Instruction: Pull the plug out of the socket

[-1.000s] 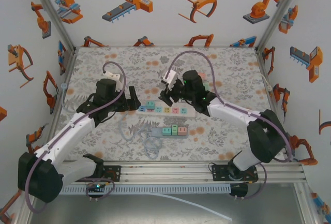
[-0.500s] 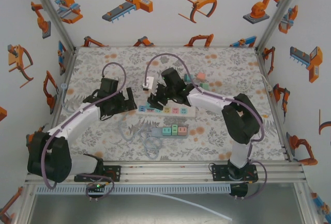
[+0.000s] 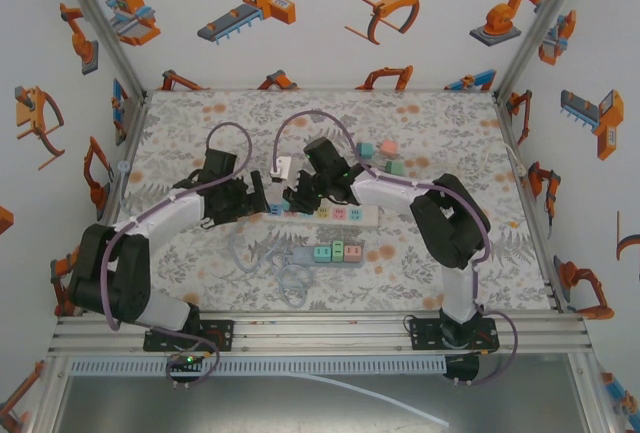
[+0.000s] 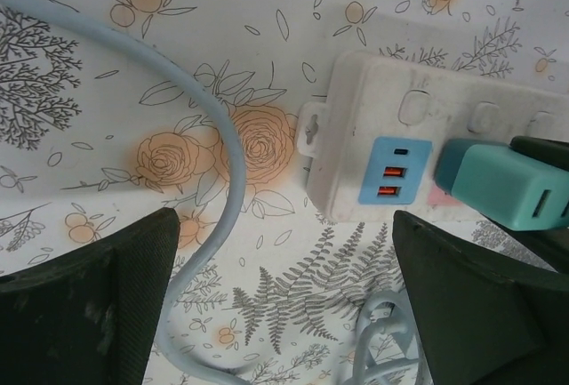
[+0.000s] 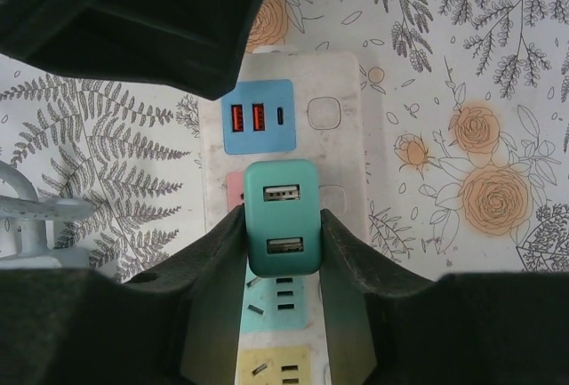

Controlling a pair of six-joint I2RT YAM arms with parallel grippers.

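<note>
The plug is a teal charger block with two USB ports. It stands over the pink outlet near the left end of the socket, a white power strip. My right gripper is shut on the plug, with a dark finger pressed against each side. In the top view the right gripper is over the strip's left end. My left gripper hovers just left of that end. It stands open over bare mat, with the strip and the plug ahead of it.
A second strip carrying green plugs lies nearer the arms, with a coil of pale cable beside it. A light blue cable curves across the mat by my left fingers. Pastel blocks sit behind the right arm.
My right arm has swung left to the strip's left end and its jaws have closed on the teal plug. My left arm has come down, just left of that same end, staying open.
</note>
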